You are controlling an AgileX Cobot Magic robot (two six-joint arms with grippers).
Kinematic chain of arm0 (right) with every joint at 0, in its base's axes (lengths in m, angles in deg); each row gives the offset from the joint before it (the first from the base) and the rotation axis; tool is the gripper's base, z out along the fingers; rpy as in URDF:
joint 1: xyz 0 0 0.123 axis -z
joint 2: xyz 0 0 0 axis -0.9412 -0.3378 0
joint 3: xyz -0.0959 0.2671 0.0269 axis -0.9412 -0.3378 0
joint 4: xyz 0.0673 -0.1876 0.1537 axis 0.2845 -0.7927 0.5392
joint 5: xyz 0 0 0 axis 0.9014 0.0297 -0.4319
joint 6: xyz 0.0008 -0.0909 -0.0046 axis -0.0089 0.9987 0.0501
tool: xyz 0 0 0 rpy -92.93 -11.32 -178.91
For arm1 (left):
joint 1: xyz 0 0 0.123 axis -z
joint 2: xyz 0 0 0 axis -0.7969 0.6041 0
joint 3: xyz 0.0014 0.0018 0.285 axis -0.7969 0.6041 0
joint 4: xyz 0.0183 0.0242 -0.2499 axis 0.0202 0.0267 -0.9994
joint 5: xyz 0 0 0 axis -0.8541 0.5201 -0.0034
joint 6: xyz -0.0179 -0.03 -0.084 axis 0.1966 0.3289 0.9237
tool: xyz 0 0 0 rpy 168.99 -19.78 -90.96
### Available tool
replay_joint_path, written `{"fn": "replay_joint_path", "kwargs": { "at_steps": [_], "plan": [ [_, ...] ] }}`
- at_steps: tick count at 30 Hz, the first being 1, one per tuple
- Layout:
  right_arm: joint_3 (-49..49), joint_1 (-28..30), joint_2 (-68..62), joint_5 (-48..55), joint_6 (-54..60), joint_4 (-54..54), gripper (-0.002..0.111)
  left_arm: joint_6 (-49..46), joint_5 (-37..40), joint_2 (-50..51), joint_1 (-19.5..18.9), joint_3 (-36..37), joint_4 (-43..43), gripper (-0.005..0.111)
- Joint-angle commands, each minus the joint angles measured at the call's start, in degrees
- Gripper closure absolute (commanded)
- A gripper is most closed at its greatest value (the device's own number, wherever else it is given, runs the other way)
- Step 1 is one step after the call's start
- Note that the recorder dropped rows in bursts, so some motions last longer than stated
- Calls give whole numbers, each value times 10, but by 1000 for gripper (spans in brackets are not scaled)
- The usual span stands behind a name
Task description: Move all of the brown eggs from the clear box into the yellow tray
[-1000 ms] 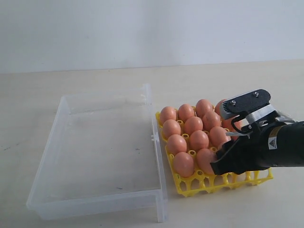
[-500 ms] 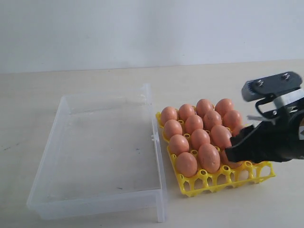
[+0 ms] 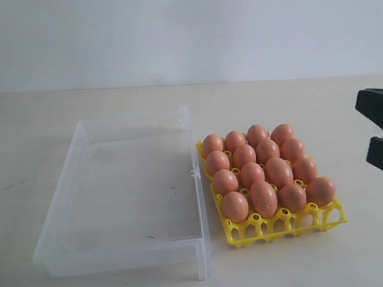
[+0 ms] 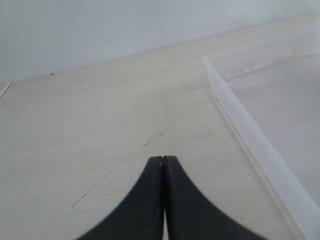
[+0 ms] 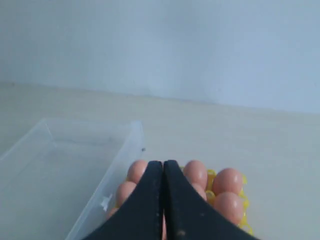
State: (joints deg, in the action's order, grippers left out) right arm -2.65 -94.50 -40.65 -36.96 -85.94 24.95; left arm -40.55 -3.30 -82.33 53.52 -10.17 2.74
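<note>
Both my left gripper [image 4: 163, 159] and right gripper [image 5: 163, 165] are pinched closed on nothing, and the smooth orange-brown eggs [image 3: 267, 149] sit in the square yellow plastic tray [image 3: 281, 228] just beside the shallow clear plastic box [image 3: 119, 255].

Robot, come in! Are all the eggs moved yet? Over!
Left pincer shut, holding nothing. Right pincer shut, holding nothing. Brown eggs all seated in yellow tray; clear box empty. Nothing in the way. Over.
</note>
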Motion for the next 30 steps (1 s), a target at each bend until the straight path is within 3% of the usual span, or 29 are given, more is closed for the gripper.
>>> {"fn": "replay_joint_path", "kwargs": {
  "at_steps": [1, 18, 27, 30],
  "plan": [
    [-33, 15, 44, -26, -2, -19, 108, 3, -5, -3, -1, -2, -4, 107],
    [-184, 17, 117, -62, -4, 42, 108, 3, -5, -3, -1, -2, -4, 107],
    [-205, 17, 160, -62, -4, 45, 108, 3, -5, -3, -1, -2, -4, 107],
    [-205, 49, 225, -62, -4, 45, 108, 3, -5, -3, -1, -2, -4, 107]
  ]
}}
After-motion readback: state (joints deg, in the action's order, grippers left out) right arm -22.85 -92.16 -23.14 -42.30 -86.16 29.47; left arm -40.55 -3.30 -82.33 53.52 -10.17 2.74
